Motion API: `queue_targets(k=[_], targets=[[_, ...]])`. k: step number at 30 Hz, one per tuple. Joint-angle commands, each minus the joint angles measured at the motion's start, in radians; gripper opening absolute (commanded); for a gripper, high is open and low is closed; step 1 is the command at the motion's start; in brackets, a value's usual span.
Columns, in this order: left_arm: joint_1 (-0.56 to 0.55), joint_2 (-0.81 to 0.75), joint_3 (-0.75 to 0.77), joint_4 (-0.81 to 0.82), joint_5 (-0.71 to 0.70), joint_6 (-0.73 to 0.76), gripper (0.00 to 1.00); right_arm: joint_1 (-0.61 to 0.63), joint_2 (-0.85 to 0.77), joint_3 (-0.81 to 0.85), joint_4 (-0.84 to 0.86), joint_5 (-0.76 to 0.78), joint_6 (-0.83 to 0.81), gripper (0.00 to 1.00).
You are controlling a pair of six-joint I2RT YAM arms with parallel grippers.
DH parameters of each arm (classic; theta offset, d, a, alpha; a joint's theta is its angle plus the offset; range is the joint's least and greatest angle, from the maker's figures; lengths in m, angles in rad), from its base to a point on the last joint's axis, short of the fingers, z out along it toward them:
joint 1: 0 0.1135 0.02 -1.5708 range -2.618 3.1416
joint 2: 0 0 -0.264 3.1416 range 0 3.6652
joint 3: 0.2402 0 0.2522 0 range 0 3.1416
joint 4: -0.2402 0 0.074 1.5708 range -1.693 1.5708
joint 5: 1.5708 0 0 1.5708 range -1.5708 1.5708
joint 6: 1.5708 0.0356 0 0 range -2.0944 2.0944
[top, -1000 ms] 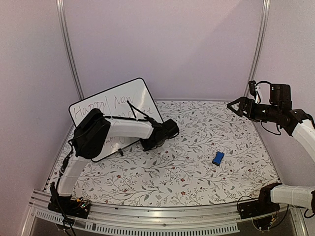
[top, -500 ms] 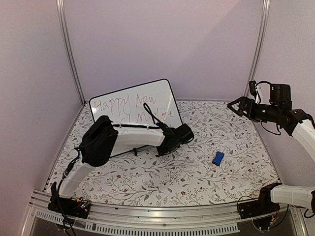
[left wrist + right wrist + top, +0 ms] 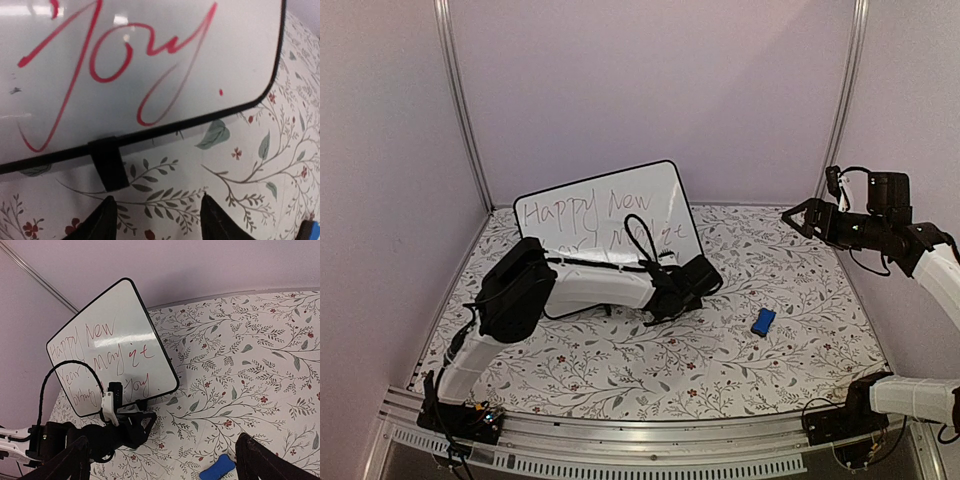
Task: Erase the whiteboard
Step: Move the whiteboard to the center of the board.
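Observation:
The whiteboard [image 3: 605, 212] stands tilted back on its small black feet at the back left of the table, with red handwriting across it. It also fills the top of the left wrist view [image 3: 150, 50], where the word "Joy" and one black foot [image 3: 107, 167] show. My left gripper [image 3: 708, 275] sits low just in front of the board's bottom right edge, open [image 3: 157, 197], with only tablecloth between its fingers and the foot just beyond them. A blue eraser [image 3: 763, 321] lies on the cloth to the right [image 3: 217, 469]. My right gripper [image 3: 790, 215] hangs open high at the right [image 3: 162, 440], holding nothing.
A floral tablecloth [image 3: 720, 370] covers the table. Pale walls and two metal posts [image 3: 460, 110] close in the back and sides. The left arm's black cable [image 3: 642, 235] loops up in front of the board's face.
The whiteboard has been shifted rightward and now stands more upright. My left gripper travelled right with it, then opened and let go of the board's lower edge. The right arm has not moved.

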Motion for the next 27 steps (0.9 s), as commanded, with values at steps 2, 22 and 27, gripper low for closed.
queue_targets(k=[2, 22, 27], targets=[[-0.048, -0.110, -0.060, 0.107, 0.103, 0.078, 0.76, 0.005, 0.009, 0.018, -0.011, 0.010, -0.010, 0.99], [-0.063, -1.014, -0.707, 0.237, 0.157, 0.400, 1.00, 0.024, 0.011, -0.039, 0.049, 0.018, -0.032, 0.99], [0.051, -1.349, -0.895, 0.200, 0.117, 0.467, 1.00, 0.088, 0.052, -0.057, 0.073, 0.064, -0.031, 0.99]])
